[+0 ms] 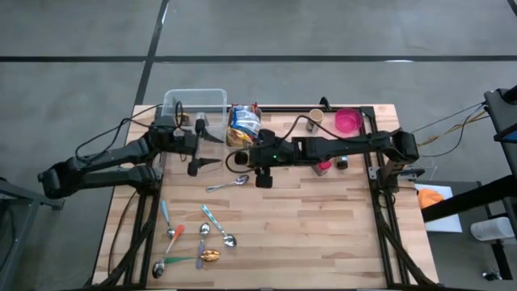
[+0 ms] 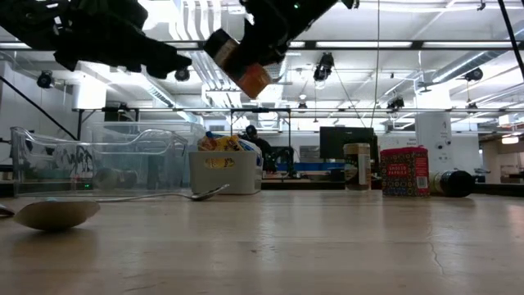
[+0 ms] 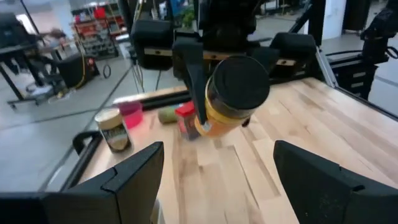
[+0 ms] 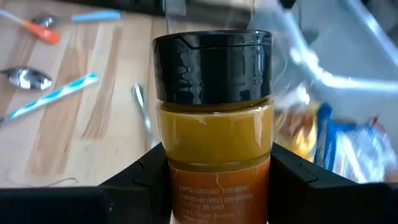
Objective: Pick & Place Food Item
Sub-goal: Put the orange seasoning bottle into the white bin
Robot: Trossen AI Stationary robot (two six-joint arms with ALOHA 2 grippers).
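Spice jar (image 4: 213, 118): clear, black cap, yellow-orange powder, label reads ground turmeric. Held in air above table, tilted, cap end pointing toward 9 o'clock in high view. Sits at table centre-rear, at 6 o'clock from bag of snacks, 3 o'clock from clear bin.

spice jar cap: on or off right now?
On. The black cap sits closed on the spice jar, which the right gripper holds off the table, tilted in the low view.
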